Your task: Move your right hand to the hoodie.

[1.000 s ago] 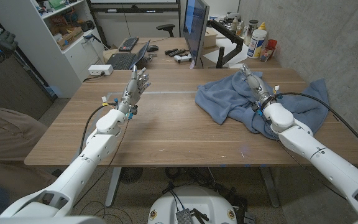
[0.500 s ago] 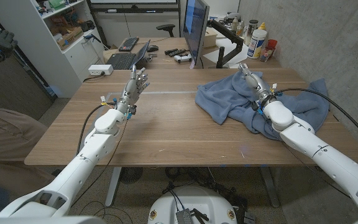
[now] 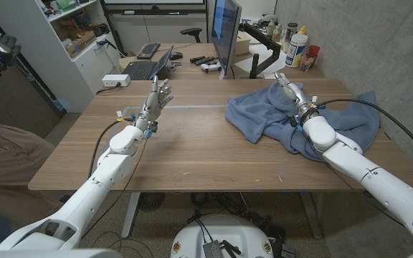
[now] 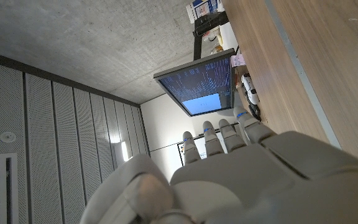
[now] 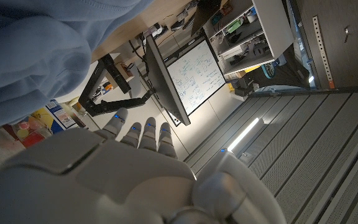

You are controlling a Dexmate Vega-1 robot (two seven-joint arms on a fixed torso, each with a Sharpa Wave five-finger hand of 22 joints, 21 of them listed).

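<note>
1. Right, I've got my right hand (image 3: 290,94) out over the hoodie (image 3: 264,115), the blue fabric crumpled directly beneath and around it, spreading on toward the wrist and forearm side as well
2. From the head view I'd judge the reach not yet done: the hand sits above the cloth, fingers extended forward and close together, holding nothing; the palm does not yet touch the fabric
3. On the right wrist view the fingers (image 5: 143,135) point straight ahead with the blue hoodie (image 5: 36,56) bunched just beside them, but the hand is still well above it, not gripping
4. What's left, as I read it, is a clear move down onto the cloth to make contact
5. My left hand (image 3: 160,95) is up off the table (image 3: 192,154), well apart from the hoodie, fingers spread and raised, empty; the left wrist view shows its fingers (image 4: 222,134) straight and apart
6. Against the frame a second ago, my right hand has crept slightly further forward over the hoodie and the forearm has followed; the hoodie itself looks unmoved, and the left hand holds its same pose
</note>
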